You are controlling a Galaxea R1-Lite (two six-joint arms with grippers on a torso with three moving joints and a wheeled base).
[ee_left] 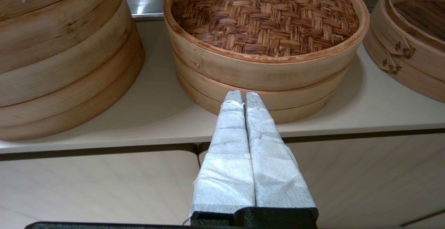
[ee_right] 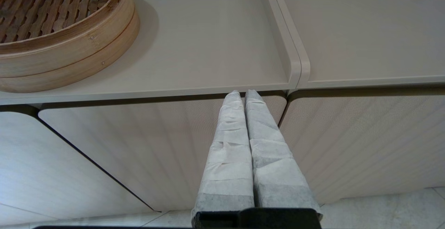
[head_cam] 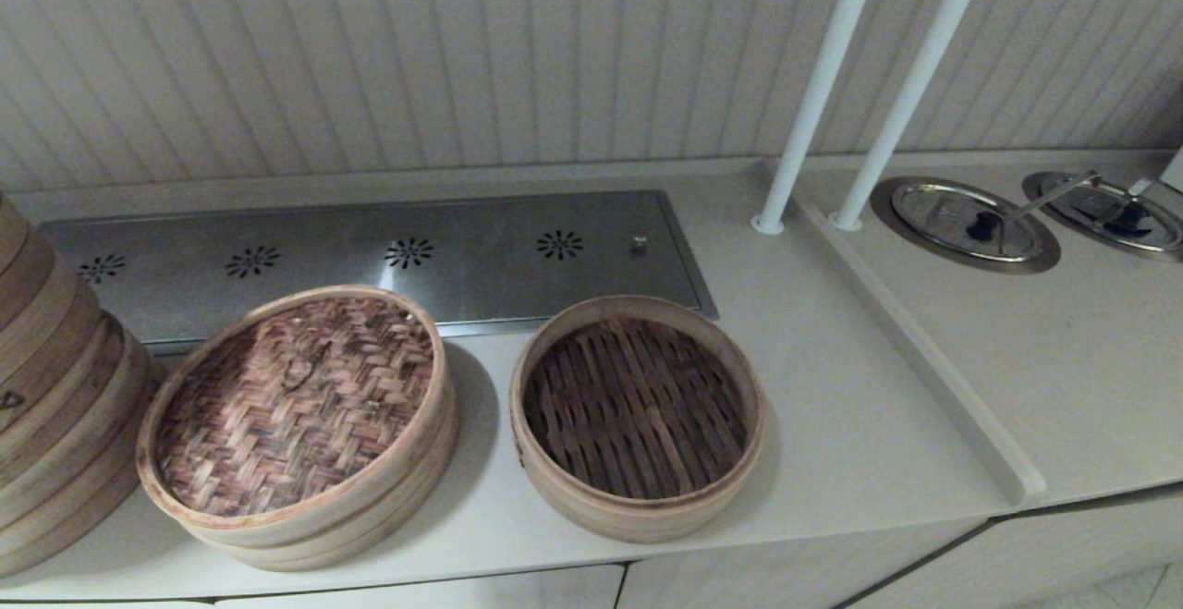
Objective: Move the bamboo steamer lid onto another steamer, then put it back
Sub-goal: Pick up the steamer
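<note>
The bamboo steamer lid (head_cam: 296, 406) (ee_left: 266, 17), herringbone-woven with a small loop, rests on a pale steamer at the counter's front left. To its right stands another steamer (head_cam: 638, 410) (ee_right: 52, 24), uncovered, showing dark brown slats. Neither gripper shows in the head view. My left gripper (ee_left: 243, 95) is shut and empty, held low in front of the counter edge, just short of the lidded steamer's wall. My right gripper (ee_right: 242, 93) is shut and empty too, below the counter edge, to the right of the slatted steamer.
A tall stack of steamers (head_cam: 55, 387) (ee_left: 59, 51) stands at the far left. A perforated steel plate (head_cam: 388, 253) lies behind the steamers. Two white poles (head_cam: 818, 82) rise at the back right, beside a raised counter divider (head_cam: 915, 341) and two round metal lids (head_cam: 966, 221).
</note>
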